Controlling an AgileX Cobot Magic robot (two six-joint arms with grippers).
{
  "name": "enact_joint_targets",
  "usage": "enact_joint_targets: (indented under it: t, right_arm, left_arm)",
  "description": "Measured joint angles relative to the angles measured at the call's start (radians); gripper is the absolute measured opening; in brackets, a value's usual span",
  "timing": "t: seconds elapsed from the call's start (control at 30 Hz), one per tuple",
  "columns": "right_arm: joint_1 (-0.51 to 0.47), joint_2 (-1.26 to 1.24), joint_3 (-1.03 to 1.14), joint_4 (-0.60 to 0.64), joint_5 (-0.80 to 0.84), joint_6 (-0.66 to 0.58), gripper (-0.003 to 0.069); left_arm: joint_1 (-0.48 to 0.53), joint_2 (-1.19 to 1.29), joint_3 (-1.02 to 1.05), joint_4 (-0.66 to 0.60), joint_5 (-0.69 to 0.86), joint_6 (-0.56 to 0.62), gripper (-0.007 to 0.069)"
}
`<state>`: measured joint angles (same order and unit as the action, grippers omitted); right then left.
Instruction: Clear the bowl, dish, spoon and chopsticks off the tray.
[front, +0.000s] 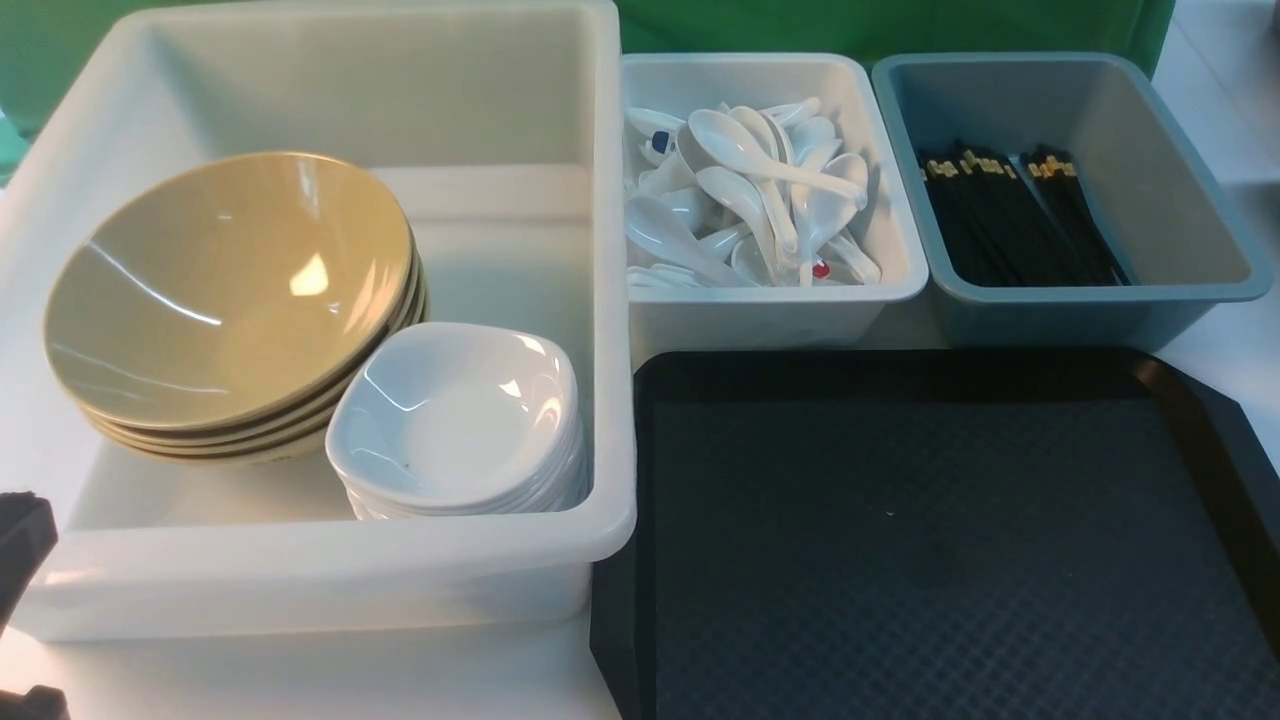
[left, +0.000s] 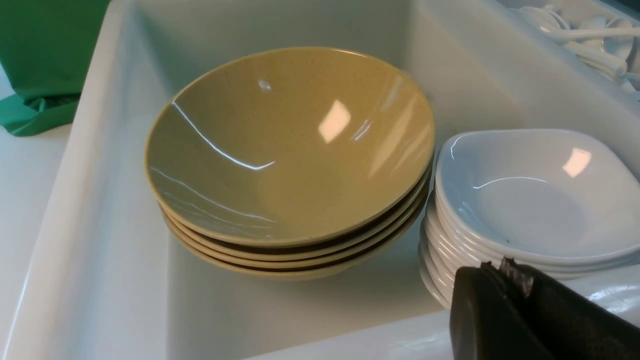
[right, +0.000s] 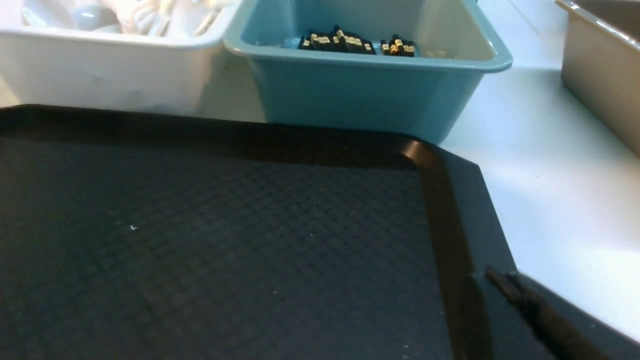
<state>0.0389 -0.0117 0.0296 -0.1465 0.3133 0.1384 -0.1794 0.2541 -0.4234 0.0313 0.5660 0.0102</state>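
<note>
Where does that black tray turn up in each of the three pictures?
Front view: tray fills the lower right, before the spoon tub and the blue tub.
Left wrist view: not in it.
Right wrist view: tray fills the lower left.
Shared landmark: the blue tub of chopsticks behind the tray.

Little of the robot shows. In the front view, the left arm appears only as a matte black, blocky shape at the frame's edge, with a second dark fragment lower down. In the left wrist view, the left gripper is smooth, slightly glossy black, with rounded jaws and a strip of rough, grey-flecked padding along their seam. In the right wrist view, the right gripper is dark grey-black and flat-sided, with a coarse dark strip along its edge.
</note>
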Motion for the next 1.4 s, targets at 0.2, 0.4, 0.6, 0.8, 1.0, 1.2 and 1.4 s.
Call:
enact_joint_targets:
  t: [0.2,0.4,0.6,0.8,1.0,1.2,1.4]
  right_arm:
    - [0.0,0.0,0.0,0.0,0.0,0.0,0.0048]
    - [0.0,0.0,0.0,0.0,0.0,0.0,0.0048]
    - [0.0,0.0,0.0,0.0,0.0,0.0,0.0052]
    - [0.0,0.0,0.0,0.0,0.0,0.0,0.0058]
    - [0.0,0.0,0.0,0.0,0.001,0.0,0.0062]
    - [0.0,0.0,0.0,0.0,0.003,0.0,0.0064]
    - [0.0,0.0,-0.001,0.0,0.004,0.0,0.0074]
  left_arm:
    - [0.0,0.0,0.0,0.0,0.0,0.0,-0.0015]
    - [0.0,0.0,0.0,0.0,0.0,0.0,-0.0015]
    - [0.0,0.0,0.0,0.0,0.0,0.0,-0.0015]
    - [0.0,0.0,0.002,0.0,0.0,0.0,-0.0015]
    - [0.014,-0.005,0.118,0.002,-0.13,0.0,-0.0015]
    - [0.151,-0.131,0.393,0.004,-0.566,0.0,-0.0015]
    - [0.228,-0.261,0.448,0.004,-0.505,0.0,-0.0015]
